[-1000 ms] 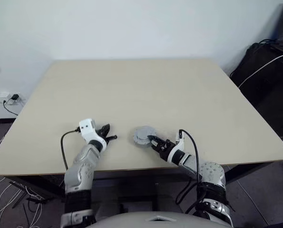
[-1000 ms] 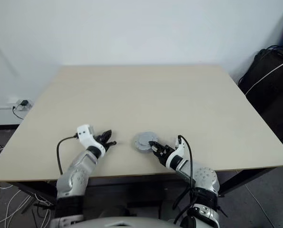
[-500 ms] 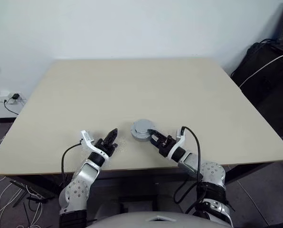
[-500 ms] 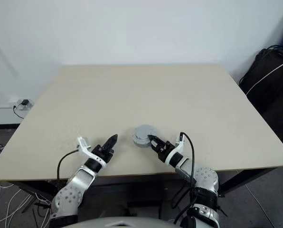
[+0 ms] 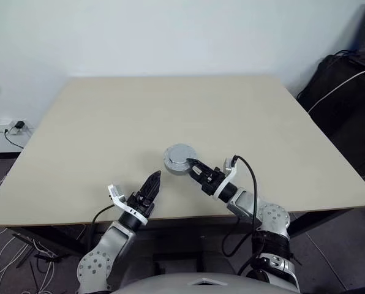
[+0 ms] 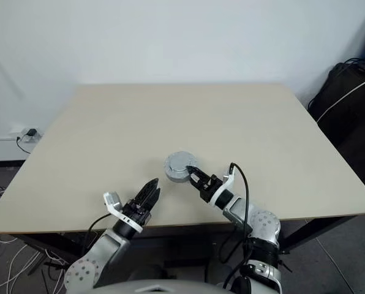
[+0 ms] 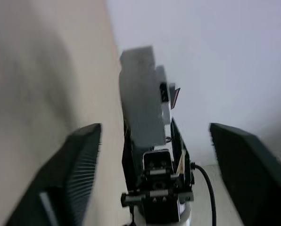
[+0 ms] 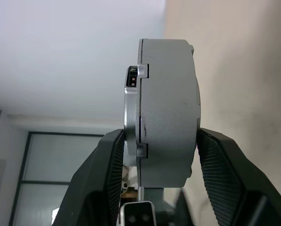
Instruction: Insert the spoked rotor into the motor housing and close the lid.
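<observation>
My right gripper (image 5: 192,166) is shut on the rim of the round grey motor housing (image 5: 179,158), held a little above the table's near middle. The lid (image 6: 180,163) lies flat and silvery over its top. In the right wrist view both fingers (image 8: 110,165) clamp the housing (image 8: 166,108) edge-on, with a thinner plate on one face. The spoked rotor is hidden. My left gripper (image 5: 153,184) is open and empty near the front edge, left of the housing and pointing toward it. Its wrist view has the housing (image 7: 140,103) between wide-spread fingers (image 7: 79,165).
The beige table (image 5: 170,110) stands against a white wall. A black bag with cables (image 5: 342,79) sits beyond its right edge. A wall socket and loose cables (image 5: 11,128) lie at floor level on the left.
My right gripper has lifted the housing and carried it slightly left and away. My left gripper has drawn back toward the front edge, rolled over and opened.
</observation>
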Tool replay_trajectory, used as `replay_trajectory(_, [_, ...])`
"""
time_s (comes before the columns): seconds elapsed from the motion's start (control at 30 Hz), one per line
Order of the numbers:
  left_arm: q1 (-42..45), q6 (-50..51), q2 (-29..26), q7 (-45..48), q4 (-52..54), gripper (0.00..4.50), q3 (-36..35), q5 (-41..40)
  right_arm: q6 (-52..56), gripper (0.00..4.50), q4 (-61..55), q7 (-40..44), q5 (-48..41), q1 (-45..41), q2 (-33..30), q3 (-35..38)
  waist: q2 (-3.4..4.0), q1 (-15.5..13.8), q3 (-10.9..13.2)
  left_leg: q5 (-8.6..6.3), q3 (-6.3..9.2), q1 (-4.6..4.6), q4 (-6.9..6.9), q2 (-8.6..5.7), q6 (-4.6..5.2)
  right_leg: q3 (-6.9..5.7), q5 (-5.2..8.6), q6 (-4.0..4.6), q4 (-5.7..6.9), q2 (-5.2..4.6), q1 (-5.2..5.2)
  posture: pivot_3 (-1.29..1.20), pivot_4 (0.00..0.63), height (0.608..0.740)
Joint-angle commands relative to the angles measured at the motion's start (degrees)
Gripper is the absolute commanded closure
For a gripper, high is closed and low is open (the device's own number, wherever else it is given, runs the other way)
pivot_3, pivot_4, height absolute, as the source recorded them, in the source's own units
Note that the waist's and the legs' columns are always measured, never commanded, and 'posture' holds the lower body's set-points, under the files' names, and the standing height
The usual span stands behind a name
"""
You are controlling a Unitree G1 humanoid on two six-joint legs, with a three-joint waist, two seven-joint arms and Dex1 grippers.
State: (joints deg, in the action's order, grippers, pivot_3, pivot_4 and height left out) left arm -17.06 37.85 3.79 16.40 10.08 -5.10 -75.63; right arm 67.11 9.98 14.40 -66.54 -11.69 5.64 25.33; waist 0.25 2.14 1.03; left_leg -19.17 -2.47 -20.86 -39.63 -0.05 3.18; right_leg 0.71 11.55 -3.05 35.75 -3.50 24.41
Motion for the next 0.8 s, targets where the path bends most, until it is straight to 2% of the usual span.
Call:
replay_trajectory(0.03, [0.8, -0.7, 7.3, -0.2, -0.3, 0.01, 1.8, -3.2, 0.8, 2.41, -3.4, 0.2, -4.3, -1.6, 0.9, -0.8, 0.00, 0.0, 0.0, 0.00, -0.01, 0.03, 0.00, -0.01, 0.00, 0.01, 0.00, 0.00, 0.00, 0.00, -0.02, 0.00, 0.000, 0.740])
replay_trajectory(0.37, [1.5, -1.5, 6.9, -0.6, -2.6, 0.01, 3.4, -7.6, 6.1, 2.41, -5.9, -2.3, -8.5, 0.2, -1.3, -2.3, 0.01, 0.1, 0.0, 0.00, -0.04, 0.07, -0.01, -0.04, 0.01, 0.03, 0.01, 0.02, -0.01, 0.02, -0.05, 0.00, 0.000, 0.740])
replay_trajectory(0.8, [1.9, -3.0, 6.2, -0.2, -3.4, 0.01, 4.3, -8.7, 10.1, 2.41, -7.4, -3.6, -10.7, 3.2, -3.6, -5.5, 0.01, 0.1, 0.0, -0.01, -0.04, 0.08, -0.03, -0.24, 0.02, 0.05, 0.01, 0.03, -0.01, 0.02, -0.07, 0.00, 0.000, 0.740])
